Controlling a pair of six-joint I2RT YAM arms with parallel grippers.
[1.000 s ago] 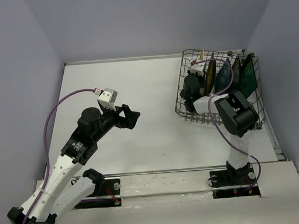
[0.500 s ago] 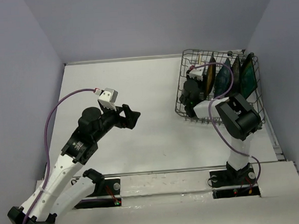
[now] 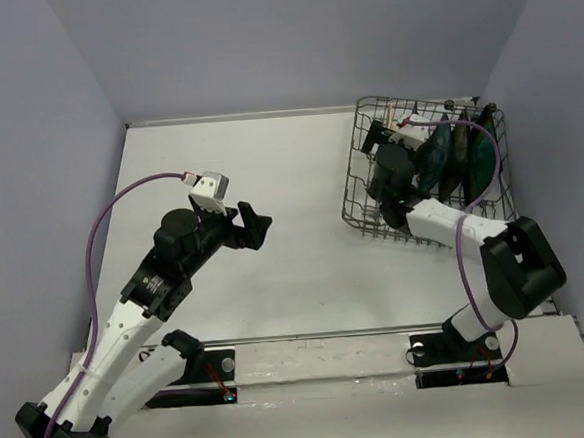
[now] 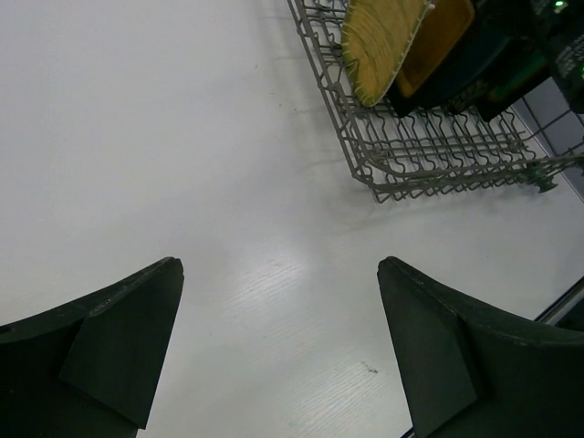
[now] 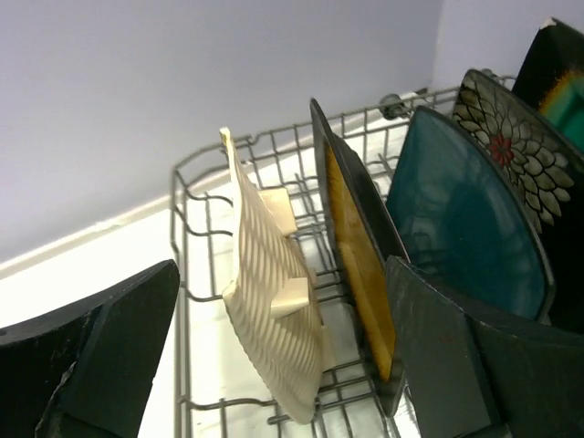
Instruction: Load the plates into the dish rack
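The grey wire dish rack stands at the far right of the table. Several plates stand on edge in it, in a row. In the right wrist view they are the yellow-tan gridded plate, the amber plate, the dark teal plate, the black floral plate and the teal plate. My right gripper is open above the rack, with the gridded plate standing free beyond its fingertips. My left gripper is open over bare table left of the rack, holding nothing.
The rack lies close to the right wall and the table's right edge. The back wall rises just behind it. White table stretches from the rack to the left wall.
My right gripper has opened and let go of the gridded plate, which now stands in the rack. The right arm's elbow has swung out to the right. The left arm has not moved.
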